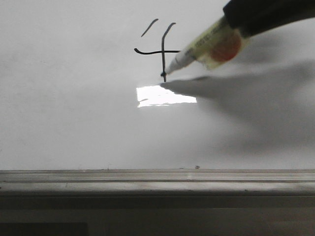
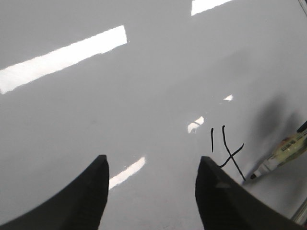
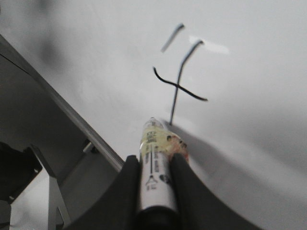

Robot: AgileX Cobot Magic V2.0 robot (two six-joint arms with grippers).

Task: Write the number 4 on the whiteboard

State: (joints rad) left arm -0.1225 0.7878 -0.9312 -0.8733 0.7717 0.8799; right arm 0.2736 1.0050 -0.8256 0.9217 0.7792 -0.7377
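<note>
1. Nearest the front camera runs the grey ledge (image 1: pixel 157 183) along the lower edge of the whiteboard (image 1: pixel 69 98), and that big glossy board fills nearly everything behind it.

2. Right arm next: it reaches in from the board's upper right, slanting down and left, right gripper (image 3: pixel 156 165) clamped on the marker (image 1: pixel 206 49), barrel pinched between both fingers, clear in the right wrist view.

3. Left gripper (image 2: pixel 151 191) hangs over bare board off to the side, fingers spread apart, holding nothing.

4. And the number 4 (image 1: pixel 162 49), up near the middle of the board: short slanted stroke, horizontal bar, long vertical all drawn. The slant doesn't meet the bar, so it reads open-topped and a bit loose.

5. Marker tip (image 1: pixel 164 74) sits right at the foot of the vertical, touching or just off, I can't tell. By my call the writing is essentially done; what's left is lifting the pen clear.
</note>
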